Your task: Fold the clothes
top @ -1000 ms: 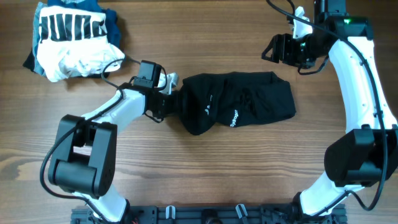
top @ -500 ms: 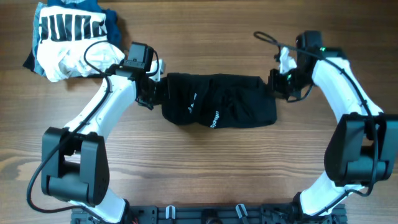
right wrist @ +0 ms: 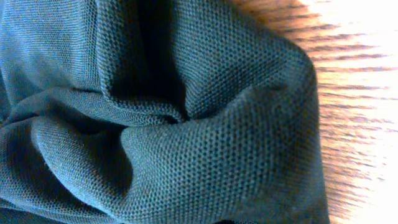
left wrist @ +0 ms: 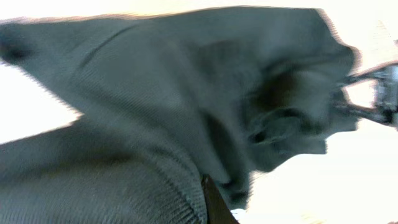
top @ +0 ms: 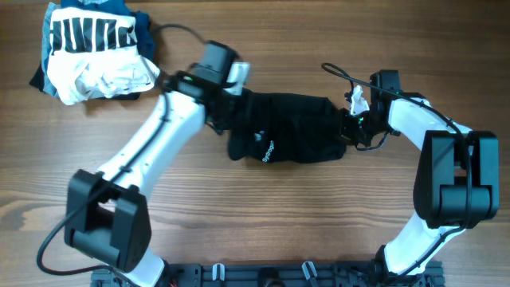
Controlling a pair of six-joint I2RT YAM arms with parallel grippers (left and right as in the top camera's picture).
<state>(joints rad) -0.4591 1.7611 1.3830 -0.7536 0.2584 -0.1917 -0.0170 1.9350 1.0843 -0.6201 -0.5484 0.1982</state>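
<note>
The clothes, a black shirt (top: 295,131) with a small white logo (top: 268,148), lie bunched in a short heap at the table's middle. My left gripper (top: 227,115) is shut on the shirt's left end, its fabric lifted and pulled rightward. In the left wrist view blurred black cloth (left wrist: 155,124) fills much of the frame, with one dark fingertip (left wrist: 211,202) showing at the bottom. My right gripper (top: 349,127) is shut on the shirt's right end. Knit fabric (right wrist: 155,124) fills the right wrist view and hides its fingers.
A bundle of white and blue garments with a black-and-white striped print (top: 92,48) lies at the back left corner. Bare wooden tabletop (top: 263,215) surrounds the shirt, and wood (right wrist: 360,93) shows just right of its edge. Cables trail from both wrists.
Both grippers went from open to shut on the shirt's ends. The right arm came down from the back right. The left arm swung right, dragging the left end inward and bunching the shirt shorter.
</note>
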